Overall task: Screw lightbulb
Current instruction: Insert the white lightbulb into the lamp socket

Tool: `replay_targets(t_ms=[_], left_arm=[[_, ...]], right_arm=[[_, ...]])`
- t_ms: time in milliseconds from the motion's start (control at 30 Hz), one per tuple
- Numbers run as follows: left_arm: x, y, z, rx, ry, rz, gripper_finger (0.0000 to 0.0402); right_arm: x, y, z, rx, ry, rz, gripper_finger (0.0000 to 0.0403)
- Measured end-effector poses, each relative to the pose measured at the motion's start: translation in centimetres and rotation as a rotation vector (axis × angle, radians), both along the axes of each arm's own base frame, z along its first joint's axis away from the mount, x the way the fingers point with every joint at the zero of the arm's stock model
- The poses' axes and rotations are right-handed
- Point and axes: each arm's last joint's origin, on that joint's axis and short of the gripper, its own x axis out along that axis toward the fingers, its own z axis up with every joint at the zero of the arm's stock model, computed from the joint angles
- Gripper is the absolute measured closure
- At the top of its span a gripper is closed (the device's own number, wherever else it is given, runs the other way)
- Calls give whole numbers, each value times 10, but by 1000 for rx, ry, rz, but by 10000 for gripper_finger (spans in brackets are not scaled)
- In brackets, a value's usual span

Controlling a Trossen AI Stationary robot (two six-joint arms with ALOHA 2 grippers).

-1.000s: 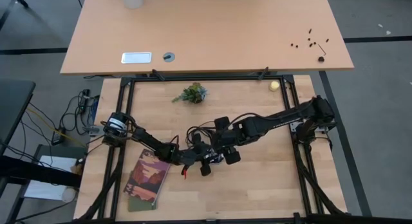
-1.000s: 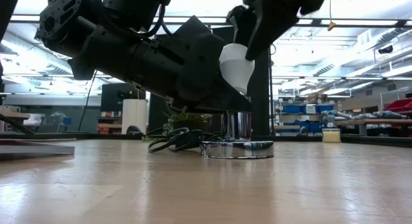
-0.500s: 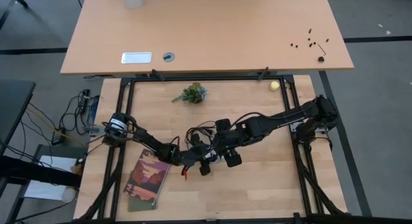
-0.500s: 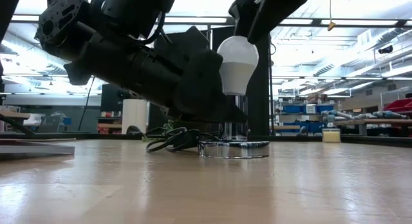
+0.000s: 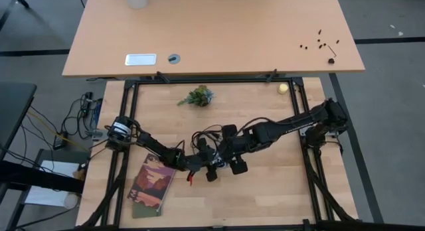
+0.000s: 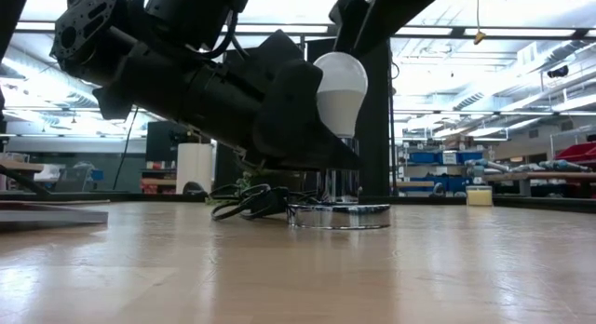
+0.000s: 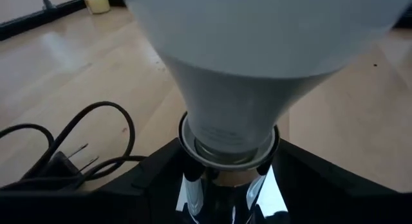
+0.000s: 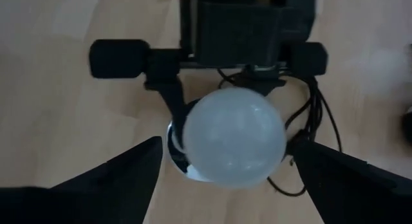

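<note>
Wooden surface (image 5: 265, 191), centre: lightbulb (image 6: 341, 91) upright, base seated in chrome socket (image 6: 341, 186) on round disc (image 6: 339, 215).

Left pincer (image 7: 228, 185) spread around socket. Right pincer (image 8: 222, 169) above, fingers spread clear of globe.

Step, judged: regrip between turns; next, pinch globe, rotate.

Low and left wrist views show seating; right wrist view shows clearance.

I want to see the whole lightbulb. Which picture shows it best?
The low view: the lightbulb stands upright, seen whole from the side. The right wrist view shows only its round top, the left wrist view its neck, and the high view hides it.
</note>
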Motion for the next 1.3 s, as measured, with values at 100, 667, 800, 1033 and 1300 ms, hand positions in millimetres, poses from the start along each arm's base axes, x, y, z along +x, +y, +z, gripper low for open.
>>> replay_targets(t_ms=[100,667,800,1033,1300], left_arm=[[0,0,1,6,-5,-4,168],[1,0,2,8,-11,1,168],[1,0,2,7,-14,3,167],[1,0,3,7,-15,4,154],[1,0,3,14,-14,5,154]], right_arm=[[-1,3,0,17,1,-24,47],[3,-1,-4,12,-4,-68,32],[0,0,-5,-5,28,-64,32],[0,0,-6,-20,29,-40,32],[15,0,-20,-31,15,5,32]])
